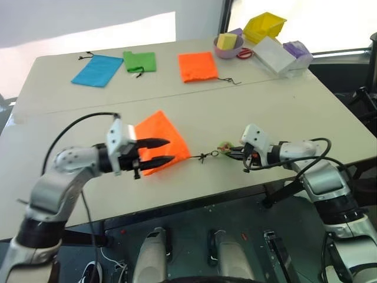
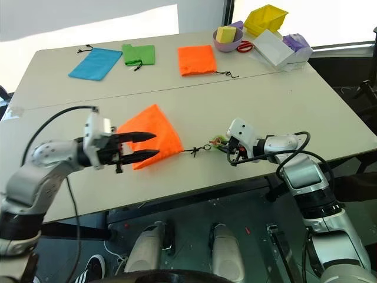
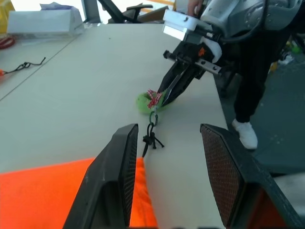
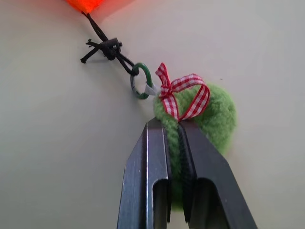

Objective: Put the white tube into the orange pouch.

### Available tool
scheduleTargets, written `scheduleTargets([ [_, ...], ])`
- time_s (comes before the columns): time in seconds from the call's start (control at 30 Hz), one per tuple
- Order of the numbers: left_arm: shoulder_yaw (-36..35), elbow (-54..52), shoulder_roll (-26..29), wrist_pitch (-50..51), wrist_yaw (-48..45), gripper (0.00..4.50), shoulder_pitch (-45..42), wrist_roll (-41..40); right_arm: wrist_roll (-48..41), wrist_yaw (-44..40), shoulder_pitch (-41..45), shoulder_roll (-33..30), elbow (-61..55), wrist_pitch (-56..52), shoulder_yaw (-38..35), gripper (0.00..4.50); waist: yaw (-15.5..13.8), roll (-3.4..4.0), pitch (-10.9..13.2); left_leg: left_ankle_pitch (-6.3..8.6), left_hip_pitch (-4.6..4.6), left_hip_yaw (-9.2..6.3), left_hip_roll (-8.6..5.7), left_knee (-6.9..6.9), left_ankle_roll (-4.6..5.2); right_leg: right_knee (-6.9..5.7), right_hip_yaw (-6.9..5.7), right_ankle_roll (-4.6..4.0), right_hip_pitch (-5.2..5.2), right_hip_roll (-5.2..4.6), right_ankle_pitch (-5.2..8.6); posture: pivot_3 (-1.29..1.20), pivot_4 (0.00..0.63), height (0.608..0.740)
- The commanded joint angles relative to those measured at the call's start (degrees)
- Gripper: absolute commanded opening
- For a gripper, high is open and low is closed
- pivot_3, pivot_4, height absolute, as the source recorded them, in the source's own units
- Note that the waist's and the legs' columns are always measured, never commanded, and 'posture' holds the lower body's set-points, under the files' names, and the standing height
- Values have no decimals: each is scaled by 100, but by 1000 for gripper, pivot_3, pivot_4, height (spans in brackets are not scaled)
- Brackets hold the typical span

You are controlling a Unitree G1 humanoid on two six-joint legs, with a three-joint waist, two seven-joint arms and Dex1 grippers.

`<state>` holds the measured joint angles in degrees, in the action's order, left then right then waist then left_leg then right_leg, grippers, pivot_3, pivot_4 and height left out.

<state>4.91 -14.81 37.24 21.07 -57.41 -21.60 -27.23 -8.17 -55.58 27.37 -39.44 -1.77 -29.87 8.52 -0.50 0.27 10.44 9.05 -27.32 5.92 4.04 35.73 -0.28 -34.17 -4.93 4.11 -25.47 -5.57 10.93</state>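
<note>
Left gripper: two black fingers spread apart, nothing between them; it points sideways toward the right gripper and sits over the near edge of the orange pouch.
Right gripper: clenched on the fuzzy green ball, the fingers pinching one side of it; it points toward the left gripper.
Orange pouch: bright orange fabric drawstring pouch, lying on the pale table just beside and partly under the left gripper's fingertips; one corner points toward the right gripper.
Cord: dark drawstring with a knot, running from that pouch corner to a small green ring at the ball, between the two grippers.
Ribbon: red-and-white checked bow tied on the ball, right at the right gripper's fingertips.
White tube: cannot be made out; whether it lies inside the pouch cannot be told.
Far from both grippers: a flat orange pouch, a green pouch and a blue pouch in a row across the table.
Beyond the right gripper, at the far corner: a purple bowl with a yellow block, a white box, a yellow bin.
</note>
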Motion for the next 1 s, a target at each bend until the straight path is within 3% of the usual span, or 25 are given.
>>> scheduleTargets([
  [0.03, 575, 918, -673, -411, -104, 2210, -585, 410, -297, -56, 219, -40, -185, -59, -341, 0, -17, -1, 1, 0, 0, 0, 0, 8, 1, 0, 0, 0, 2, 0, -2, 0, 150, 740],
  [0.23, 719, 2749, -1419, -1034, -632, 2210, -1615, 680, -603, -45, 337, -44, -649, -396, -433, 0, -24, -4, 2, 1, -9, -11, 2, 27, 4, -10, -1, -5, 0, 4, -11, 0, 150, 740],
  [0.4, 910, 3786, -1693, -1741, -1040, 2210, -2063, 1118, -660, 188, 436, 94, -926, -583, -372, 0, -12, -4, 2, 0, -8, -13, 2, 33, 8, -12, 0, -6, 1, 5, -13, 0, 150, 740],
  [0.8, 881, 4966, -2306, -2285, -1053, 2210, -2518, 1632, -656, 384, 515, 171, -1145, -647, -266, 0, -21, -5, 3, 2, -11, -14, 2, 44, 13, -16, 0, -5, 5, 3, -12, 0, 150, 740],
  [0.93, 862, 5240, -2340, -2358, -1022, 924, -2571, 1738, -636, 408, 522, 179, -1134, -630, -266, 0, -9, -5, 3, -5, -10, -16, 2, 42, 25, -20, 0, -5, 2, 4, -12, 0, 150, 740],
  [1.0, 841, 5244, -2354, -2383, -1022, 924, -2545, 1739, -623, 411, 522, 179, -1153, -610, -250, 0, -14, -5, 3, -5, -10, -16, 2, 42, 26, -20, 0, -5, 2, 4, -12, 0, 150, 740],
])
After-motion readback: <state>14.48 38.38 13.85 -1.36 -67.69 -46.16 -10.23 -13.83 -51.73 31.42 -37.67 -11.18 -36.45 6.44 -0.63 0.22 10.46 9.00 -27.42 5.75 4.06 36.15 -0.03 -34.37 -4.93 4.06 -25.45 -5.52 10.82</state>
